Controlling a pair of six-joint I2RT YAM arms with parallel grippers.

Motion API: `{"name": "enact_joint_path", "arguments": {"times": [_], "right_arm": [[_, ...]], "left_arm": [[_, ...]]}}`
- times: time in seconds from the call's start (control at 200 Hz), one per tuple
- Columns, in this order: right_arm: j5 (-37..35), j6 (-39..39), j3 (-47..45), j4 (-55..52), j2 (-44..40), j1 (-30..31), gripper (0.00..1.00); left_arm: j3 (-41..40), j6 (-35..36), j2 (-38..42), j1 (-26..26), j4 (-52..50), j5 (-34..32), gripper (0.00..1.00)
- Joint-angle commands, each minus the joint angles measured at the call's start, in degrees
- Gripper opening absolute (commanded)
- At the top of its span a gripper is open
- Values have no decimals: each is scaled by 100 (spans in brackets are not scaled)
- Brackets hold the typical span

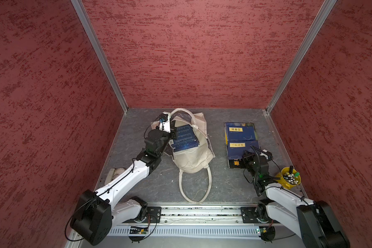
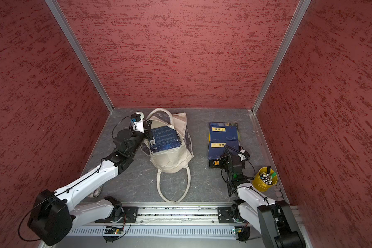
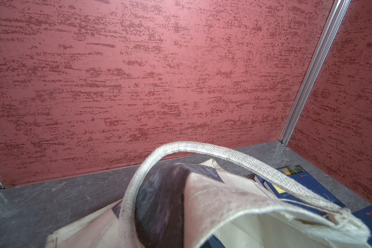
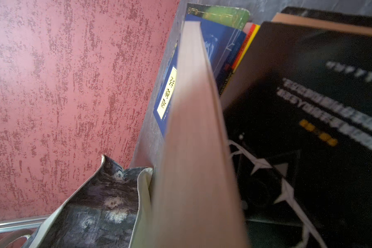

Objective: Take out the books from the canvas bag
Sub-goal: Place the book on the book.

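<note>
left fingers (image 1: 173,134) pinch canvas bag (image 1: 191,161) rim | right fingers (image 1: 246,154) pinch book (image 4: 191,150) | contact unseen

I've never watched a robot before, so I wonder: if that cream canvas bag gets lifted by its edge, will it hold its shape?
Probably not: the canvas bag lies creased and slumped on the table, so it looks floppy. Its loop handle sprawls limp, likely trailing. The navy books in its mouth would probably weigh the cloth down.

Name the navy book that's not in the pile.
The navy book showing rows of pale text, resting at the canvas bag; the other navy books lie stacked apart, yellow labels showing.
</note>
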State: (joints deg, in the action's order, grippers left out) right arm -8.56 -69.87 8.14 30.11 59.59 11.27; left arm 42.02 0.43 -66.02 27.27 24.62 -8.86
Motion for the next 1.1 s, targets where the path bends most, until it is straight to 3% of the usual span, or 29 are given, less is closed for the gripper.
{"name": "enact_joint_path", "arguments": {"times": [0.0, 0.11, 0.401, 0.676, 0.751, 0.812, 1.097], "right_arm": [[181, -159, -12, -148, -109, -38, 0], [74, -143, -83, -493, -462, -42, 5], [88, 113, 39, -1372, -923, -116, 44], [497, 172, 124, -1911, -1466, -178, 64], [522, 244, 257, -2433, -1728, -185, 78], [513, 295, 343, -2877, -1945, -188, 98], [443, 460, 810, -4372, -2716, -205, 99]], "left_arm": [[94, -68, 119, -11, 223, 191, 0], [93, -63, 120, -20, 232, 192, 0], [89, -67, 137, -38, 226, 201, 0], [92, -57, 150, -44, 220, 210, 0], [88, -60, 150, -48, 224, 223, 0], [96, -62, 139, -56, 220, 257, 0], [97, -73, 129, -76, 223, 483, 0]]}}
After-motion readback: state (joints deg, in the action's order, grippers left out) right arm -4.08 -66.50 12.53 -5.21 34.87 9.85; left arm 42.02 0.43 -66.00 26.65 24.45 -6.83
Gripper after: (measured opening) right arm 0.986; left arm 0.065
